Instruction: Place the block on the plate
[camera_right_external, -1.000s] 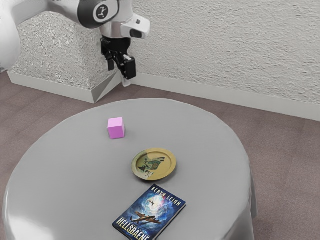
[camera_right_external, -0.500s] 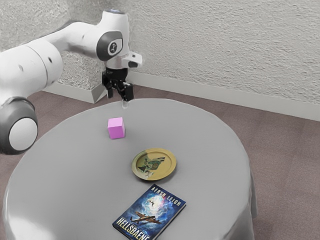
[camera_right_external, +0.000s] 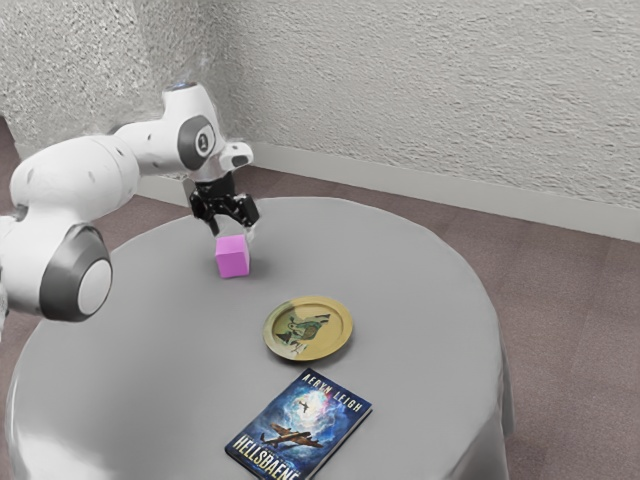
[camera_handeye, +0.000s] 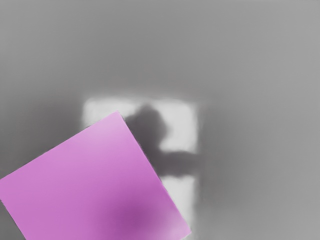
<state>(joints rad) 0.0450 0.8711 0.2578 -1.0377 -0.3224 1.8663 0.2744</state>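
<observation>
My gripper is low over the table in the exterior view, open, its two fingers apart just above the block's top. The pink block rests on the grey table under it. From the wrist view, the block looks large and close beneath my hand, turned at an angle, with a dark shadow on its top face. The round yellow plate with a dark green picture lies on the table, toward the exterior view's lower right from the block; its centre holds nothing.
A dark blue book lies flat just beyond the plate, toward the exterior view's bottom. The round table has a grey cloth, and its far edge passes behind my hand. A textured wall stands past the table.
My arm has come down from high above the table's far edge to just over the block, shifting slightly to the exterior view's left. Block, plate and book have stayed put.
</observation>
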